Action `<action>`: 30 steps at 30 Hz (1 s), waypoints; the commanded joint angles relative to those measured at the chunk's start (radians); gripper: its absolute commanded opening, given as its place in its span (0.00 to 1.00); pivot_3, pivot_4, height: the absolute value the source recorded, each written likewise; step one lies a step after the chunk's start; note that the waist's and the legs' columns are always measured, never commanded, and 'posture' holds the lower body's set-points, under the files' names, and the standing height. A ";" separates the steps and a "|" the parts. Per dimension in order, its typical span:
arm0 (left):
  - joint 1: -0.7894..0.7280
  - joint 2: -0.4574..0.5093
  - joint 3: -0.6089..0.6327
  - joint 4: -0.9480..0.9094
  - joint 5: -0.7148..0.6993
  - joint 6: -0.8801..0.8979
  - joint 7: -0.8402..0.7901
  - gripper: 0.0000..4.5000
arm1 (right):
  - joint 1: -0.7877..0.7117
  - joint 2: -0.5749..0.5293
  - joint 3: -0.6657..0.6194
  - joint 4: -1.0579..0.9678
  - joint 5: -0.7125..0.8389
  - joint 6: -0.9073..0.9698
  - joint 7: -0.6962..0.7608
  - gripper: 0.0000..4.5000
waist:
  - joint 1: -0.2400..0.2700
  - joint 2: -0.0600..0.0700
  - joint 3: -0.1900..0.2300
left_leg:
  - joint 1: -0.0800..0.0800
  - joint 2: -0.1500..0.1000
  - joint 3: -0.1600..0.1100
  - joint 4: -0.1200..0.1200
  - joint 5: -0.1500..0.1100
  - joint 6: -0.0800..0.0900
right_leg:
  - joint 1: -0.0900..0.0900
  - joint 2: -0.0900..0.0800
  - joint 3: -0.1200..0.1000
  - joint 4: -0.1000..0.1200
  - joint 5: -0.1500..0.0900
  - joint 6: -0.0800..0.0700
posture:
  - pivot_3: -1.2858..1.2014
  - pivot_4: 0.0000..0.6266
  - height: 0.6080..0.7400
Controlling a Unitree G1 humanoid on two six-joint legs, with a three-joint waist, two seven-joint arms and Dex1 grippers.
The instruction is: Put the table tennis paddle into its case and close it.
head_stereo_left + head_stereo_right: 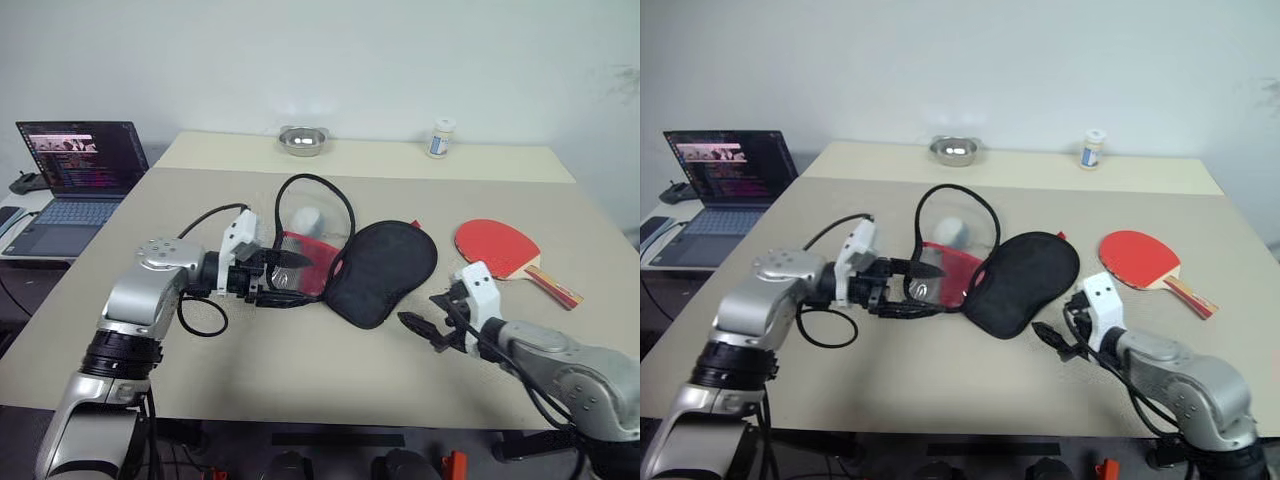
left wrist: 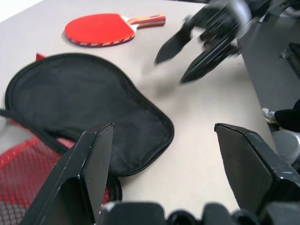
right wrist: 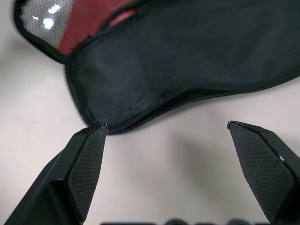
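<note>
The case lies unzipped in the middle of the table. Its black half point(image 1: 383, 270) lies flat, while the red and clear-mesh half point(image 1: 303, 262) stands up on the left with its black zipper rim point(image 1: 318, 182) arching above. My left gripper point(image 1: 288, 275) is open right against the mesh half, and nothing sits between its fingers point(image 2: 96, 154). The table tennis paddle point(image 1: 497, 246) lies red face up to the right of the case, handle pointing to the near right. My right gripper point(image 1: 418, 312) is open just in front of the black half's near edge point(image 3: 154, 110), low over the table.
A steel bowl point(image 1: 303, 140) and a small white bottle point(image 1: 441, 137) stand at the table's far edge. An open laptop point(image 1: 75, 170) sits on a lower surface to the left. A black cable point(image 1: 203, 318) loops beside my left wrist.
</note>
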 commanded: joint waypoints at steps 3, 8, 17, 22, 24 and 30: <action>-0.014 0.004 0.037 -0.063 -0.036 0.015 0.034 0.83 | -0.061 0.080 0.034 0.103 -0.089 -0.019 -0.026 1.00 | -0.003 0.000 0.000 | 0.000 0.001 0.000 0.000 0.000 0.000 | 0.000 0.000 0.000 0.000 0.000 0.000 | 0.52 0.24 1.00; -0.009 0.003 0.029 -0.077 -0.035 0.023 0.057 0.83 | -0.120 0.168 0.079 0.209 -0.164 -0.064 -0.009 1.00 | -0.005 0.000 0.000 | 0.001 0.002 0.000 0.000 0.000 0.000 | -0.001 0.002 0.001 0.002 0.000 0.000 | 0.52 0.24 1.00; -0.013 0.004 0.021 -0.068 -0.026 0.015 0.067 0.83 | -0.167 0.254 0.157 0.301 -0.266 -0.101 0.041 1.00 | -0.033 0.000 0.000 | 0.002 0.002 0.001 0.000 0.000 0.000 | -0.001 0.002 0.001 0.003 0.000 0.000 | 0.52 0.24 1.00; -0.007 0.003 0.019 -0.070 -0.025 0.010 0.069 0.84 | -0.172 0.278 0.159 0.296 -0.296 -0.101 0.056 0.71 | -0.034 0.000 0.000 | 0.002 0.003 0.001 0.000 0.000 0.000 | -0.001 0.002 0.001 0.004 0.000 0.000 | 0.52 0.24 1.00; -0.002 0.002 0.017 -0.073 -0.024 0.008 0.071 0.84 | -0.171 0.289 0.146 0.285 -0.292 -0.088 0.059 0.55 | -0.034 0.000 0.000 | 0.002 0.003 0.001 0.000 0.000 0.000 | -0.002 0.002 0.002 0.004 0.000 0.000 | 0.52 0.24 1.00; 0.007 -0.002 0.015 -0.083 -0.027 0.008 0.077 0.84 | -0.174 0.323 0.123 0.264 -0.293 -0.056 0.058 0.07 | -0.033 0.000 0.000 | 0.001 0.002 0.005 0.000 0.000 0.000 | -0.007 0.001 0.005 0.010 0.000 -0.001 | 0.52 0.24 1.00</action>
